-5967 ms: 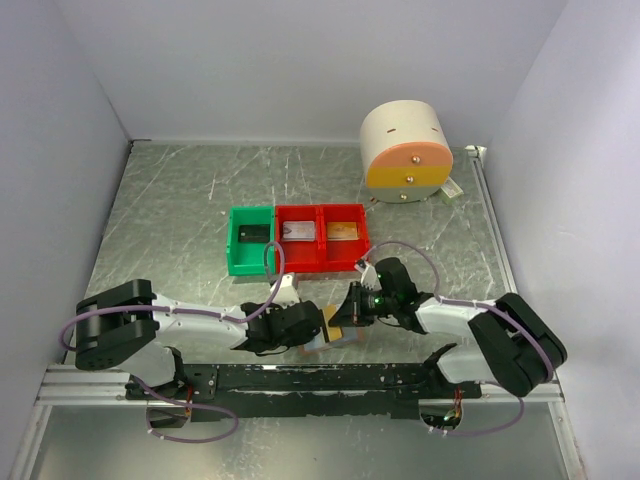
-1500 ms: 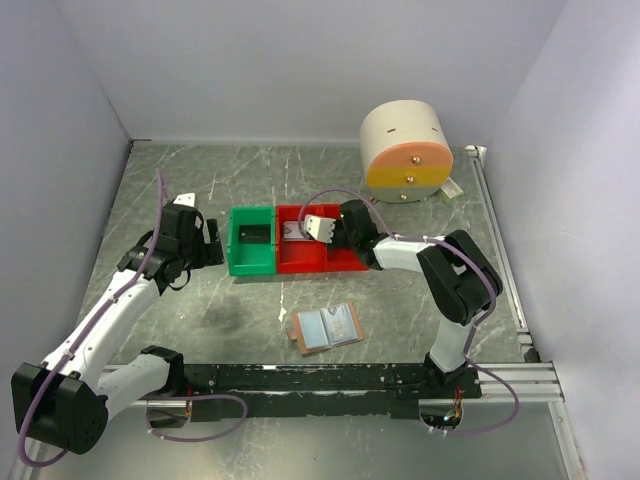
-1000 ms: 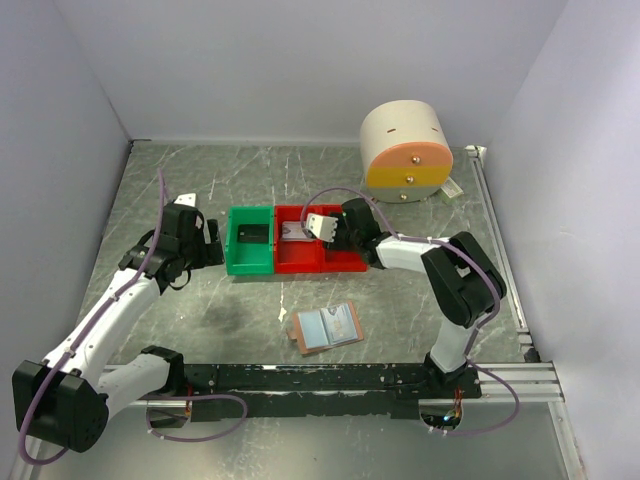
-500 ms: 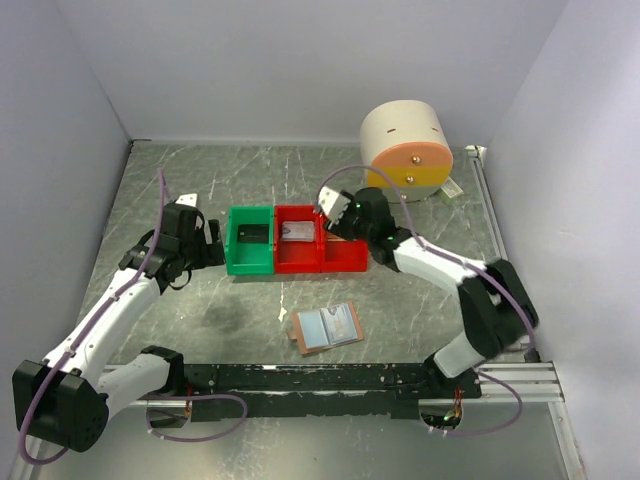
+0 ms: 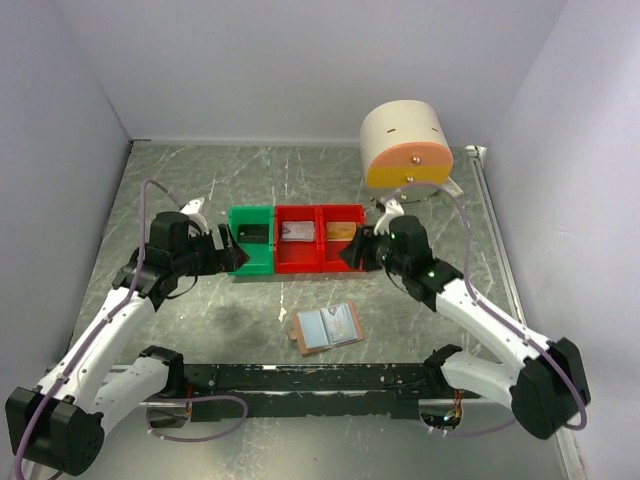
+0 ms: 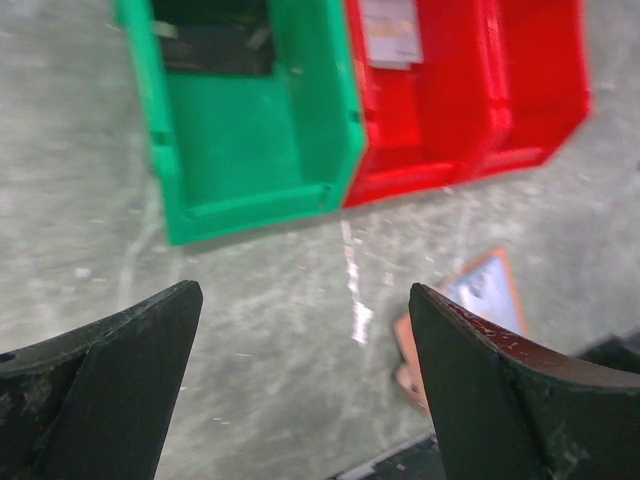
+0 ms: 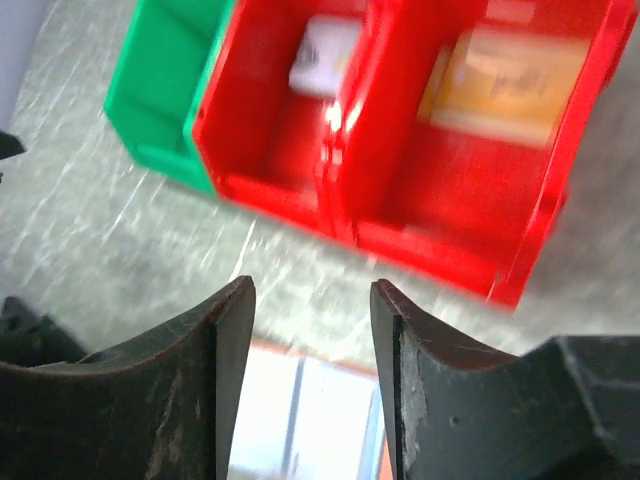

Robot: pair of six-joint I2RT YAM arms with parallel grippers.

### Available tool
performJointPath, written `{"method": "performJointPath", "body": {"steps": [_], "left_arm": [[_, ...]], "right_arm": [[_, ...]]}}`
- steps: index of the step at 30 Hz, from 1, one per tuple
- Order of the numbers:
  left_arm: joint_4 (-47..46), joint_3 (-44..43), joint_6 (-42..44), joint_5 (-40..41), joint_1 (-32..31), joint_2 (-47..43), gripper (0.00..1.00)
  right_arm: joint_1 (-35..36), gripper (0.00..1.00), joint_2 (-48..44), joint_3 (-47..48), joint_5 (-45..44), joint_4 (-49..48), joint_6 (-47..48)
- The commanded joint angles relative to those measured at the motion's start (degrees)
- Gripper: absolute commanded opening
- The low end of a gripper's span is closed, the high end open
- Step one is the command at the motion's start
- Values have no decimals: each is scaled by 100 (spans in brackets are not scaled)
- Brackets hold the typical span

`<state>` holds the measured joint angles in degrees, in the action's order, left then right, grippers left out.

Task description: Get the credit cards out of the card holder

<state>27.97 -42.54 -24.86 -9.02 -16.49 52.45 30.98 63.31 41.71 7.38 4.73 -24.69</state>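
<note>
Tan-brown leather spread open, the card holder (image 5: 327, 328) lies flat on the grey marbled table (image 5: 200, 190) with its pale blue-grey lining facing up. It sits near the front edge, between the two arms and apart from both. Whether any card sits in its pockets cannot be told from above. Behind it three small bins stand touching in a row. The green bin (image 5: 255, 262) on the left holds what looks like a dark card (image 5: 253, 233), though the wrist view shows it only as a blur. The middle red bin (image 5: 298, 262) holds a silver-grey card (image 5: 299, 231). The right red bin (image 5: 335, 262) holds a gold-brown card (image 5: 341, 230) lying flat on its floor. The left gripper (image 5: 228, 252) hovers just beside the green bin's left front corner. Its jaws are spread very wide and there is nothing between them. Its own camera looks down past the fingers onto bare table and the bins' front walls. The right gripper (image 5: 355, 250) hangs at the right front corner of the right red bin. Its jaws are parted about halfway and hold nothing. Its wrist view shows the bins and the holder's pale lining through the gap. A cream cylinder (image 5: 404, 150) with an orange band stands at the back right, close behind the right red bin's back right corner.
</note>
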Motion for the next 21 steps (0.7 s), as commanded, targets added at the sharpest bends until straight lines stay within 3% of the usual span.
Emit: {"method": "performJointPath", "body": {"steps": [1, 4, 8, 13, 21], "left_arm": [[-979, 556, -1129, -1831, 13, -213, 95], [-1775, 885, -1750, -2245, -305, -387, 94], [-1854, 688, -1907, -1460, -1357, -223, 92], [-1991, 393, -2184, -523, -2833, 717, 87], [-2572, 277, -2731, 62, -3868, 1774, 81]], "right_arm": [[17, 49, -757, -930, 748, 178, -2056], [102, 49, -905, -1358, 955, 172, -2412], [341, 46, -833, -1518, 857, 456, -2535], [601, 42, -872, -1634, 571, 755, -2645], [670, 38, -923, -1964, 543, 898, -2731]]}}
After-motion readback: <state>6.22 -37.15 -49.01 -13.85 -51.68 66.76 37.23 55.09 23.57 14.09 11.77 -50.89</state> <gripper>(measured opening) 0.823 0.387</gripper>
